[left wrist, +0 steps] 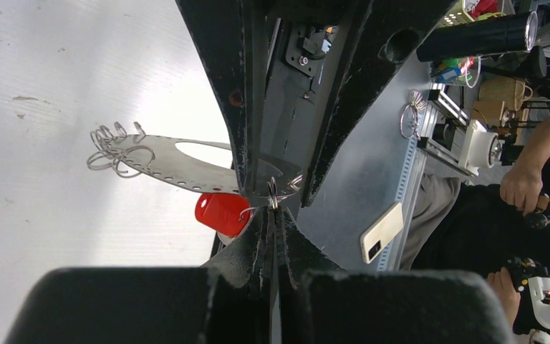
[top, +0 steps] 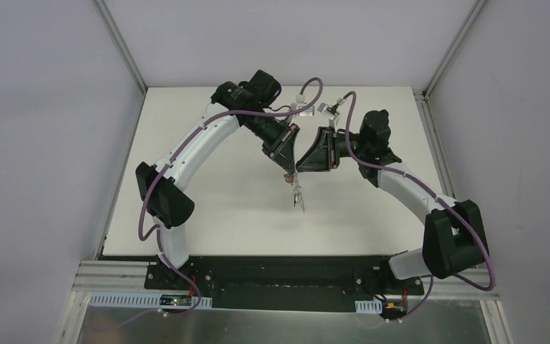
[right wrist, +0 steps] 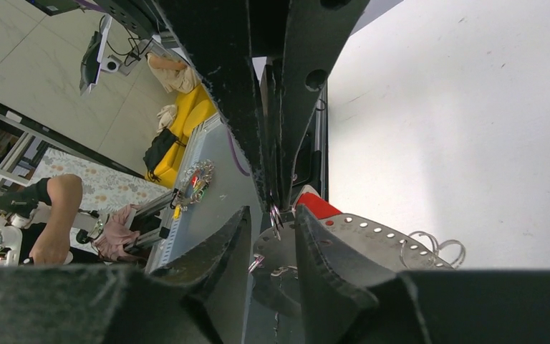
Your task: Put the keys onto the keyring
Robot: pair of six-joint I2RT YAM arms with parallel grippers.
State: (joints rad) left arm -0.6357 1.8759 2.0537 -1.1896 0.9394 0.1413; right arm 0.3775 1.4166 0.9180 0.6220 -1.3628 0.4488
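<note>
You're threading the red-headed metal key [left wrist: 222, 213]: your left pincer [left wrist: 275, 216] clamps a small silver wire loop [left wrist: 272, 192], and your right pincer [right wrist: 272, 216] is closing at the thin grey oval keyring [left wrist: 161, 162]. Next calls for a careful regrip.

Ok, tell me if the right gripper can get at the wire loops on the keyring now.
Probably yes. The wire loops stick out past the keyring with nothing around them. The right gripper, jaws apart, sits at its other end by the shut left gripper and would need to shift along.
</note>
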